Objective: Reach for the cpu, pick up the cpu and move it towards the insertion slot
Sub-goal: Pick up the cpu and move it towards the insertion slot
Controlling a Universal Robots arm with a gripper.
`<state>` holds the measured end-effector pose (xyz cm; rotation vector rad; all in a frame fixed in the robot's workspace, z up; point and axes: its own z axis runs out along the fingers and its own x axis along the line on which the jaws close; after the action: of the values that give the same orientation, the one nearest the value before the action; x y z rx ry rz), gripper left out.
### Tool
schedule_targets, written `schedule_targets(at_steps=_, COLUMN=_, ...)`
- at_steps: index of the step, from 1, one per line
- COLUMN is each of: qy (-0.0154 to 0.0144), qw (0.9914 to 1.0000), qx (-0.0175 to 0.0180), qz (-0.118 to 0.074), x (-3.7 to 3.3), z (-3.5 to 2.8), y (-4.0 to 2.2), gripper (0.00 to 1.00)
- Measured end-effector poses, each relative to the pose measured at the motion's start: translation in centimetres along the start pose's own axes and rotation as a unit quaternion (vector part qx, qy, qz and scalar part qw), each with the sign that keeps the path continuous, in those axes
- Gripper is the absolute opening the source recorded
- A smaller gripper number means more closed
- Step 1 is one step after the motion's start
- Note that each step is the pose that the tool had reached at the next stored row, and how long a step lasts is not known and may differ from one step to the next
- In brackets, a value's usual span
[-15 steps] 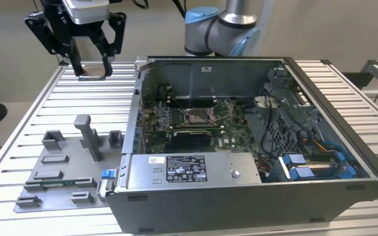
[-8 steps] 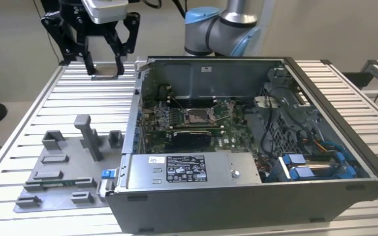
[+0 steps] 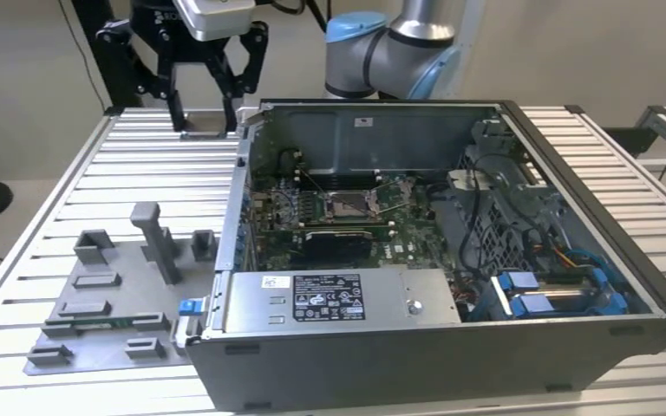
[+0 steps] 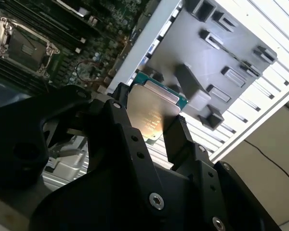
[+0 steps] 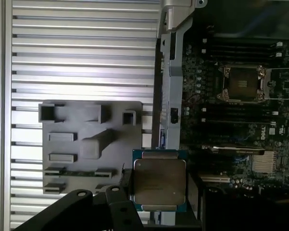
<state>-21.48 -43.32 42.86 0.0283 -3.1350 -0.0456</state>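
Pincer (image 3: 204, 117) clamped on the cpu (image 5: 159, 180) by its edges, I see, held above the tabletop (image 3: 114, 173) beside the case (image 3: 449, 347); insertion slot (image 3: 349, 204) well apart; thin grip, so a jolt could tilt or drop it.

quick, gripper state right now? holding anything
gripper: closed on the cpu, gripping it between its fingers, away from the insertion slot.

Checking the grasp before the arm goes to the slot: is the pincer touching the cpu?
Touching. In the second wrist view the pincer grips the cpu, with its black fingers pressed against two opposite edges.
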Motion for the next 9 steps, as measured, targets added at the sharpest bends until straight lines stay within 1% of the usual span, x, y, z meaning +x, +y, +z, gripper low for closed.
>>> schedule_targets(at_steps=9, qy=0.0, qw=1.0, qx=0.0, qz=0.0, x=-1.46, z=0.0, y=0.34, gripper=0.0)
